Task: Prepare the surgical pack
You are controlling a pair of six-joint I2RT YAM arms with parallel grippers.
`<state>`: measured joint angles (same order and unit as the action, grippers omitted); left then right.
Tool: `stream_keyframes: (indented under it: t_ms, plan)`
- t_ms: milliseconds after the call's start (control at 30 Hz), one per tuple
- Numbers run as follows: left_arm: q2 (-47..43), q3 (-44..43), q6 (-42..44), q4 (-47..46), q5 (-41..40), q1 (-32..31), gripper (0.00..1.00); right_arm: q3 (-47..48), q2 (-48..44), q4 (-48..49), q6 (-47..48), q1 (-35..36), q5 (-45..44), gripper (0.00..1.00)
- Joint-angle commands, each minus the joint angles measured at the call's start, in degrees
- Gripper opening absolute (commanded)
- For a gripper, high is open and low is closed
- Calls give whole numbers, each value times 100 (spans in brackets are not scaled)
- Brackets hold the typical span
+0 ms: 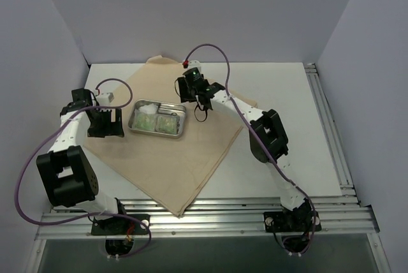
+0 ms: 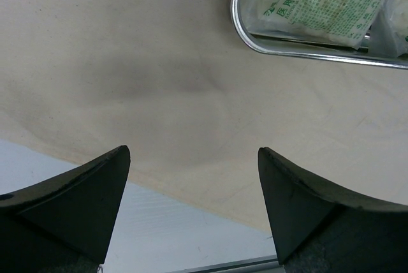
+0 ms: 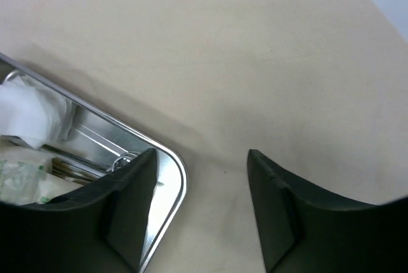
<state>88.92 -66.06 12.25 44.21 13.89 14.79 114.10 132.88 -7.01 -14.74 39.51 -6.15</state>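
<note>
A tan cloth [image 1: 178, 171] lies spread flat on the table, and the steel tray [image 1: 157, 136] sits on it. The tray holds green packets [image 1: 167, 124], white gauze [image 1: 148, 106] and metal forceps [image 1: 171, 106]. My left gripper [image 1: 105, 123] is open just left of the tray, over the cloth's edge [image 2: 159, 62], with nothing between its fingers [image 2: 193, 152]. My right gripper [image 1: 194, 94] is open at the tray's far right corner. In the right wrist view [image 3: 201, 153] one finger hangs over the tray's corner [image 3: 182, 180], by a forceps ring [image 3: 125, 158], and the other is over bare cloth [image 3: 255, 43].
White walls close in the table on three sides. Metal rails run along the near edge [image 1: 210, 212] and the right side [image 1: 328, 120]. Bare white table [image 2: 127, 235] shows past the cloth's left edge. Purple cables loop above both arms.
</note>
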Motion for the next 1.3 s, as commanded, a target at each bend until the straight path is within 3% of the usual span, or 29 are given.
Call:
stream_keyframes:
  t_ms: [0,100,367,500,767,1000,1267]
  plan:
    - [37,-214,-39,-298,26,24,91,-397,-429,15,-915,171,-475,49]
    - [212,-310,-73,-307,0,24,90,-765,-465,85,-1468,303,-265,40]
    - [169,-293,-83,-307,26,24,90,-1531,-588,497,-2085,338,43,39]
    - [178,-267,-74,-298,-9,24,90,-1628,-517,613,-2199,330,439,29]
    - [55,-276,-47,-246,8,33,90,-1787,-728,455,-2033,269,273,6]
    - [-24,-241,-30,-211,-53,33,90,-1488,-649,-37,-1479,14,97,1]
    - [-95,-240,5,-184,-123,33,90,-1391,-570,120,-1058,4,79,0]
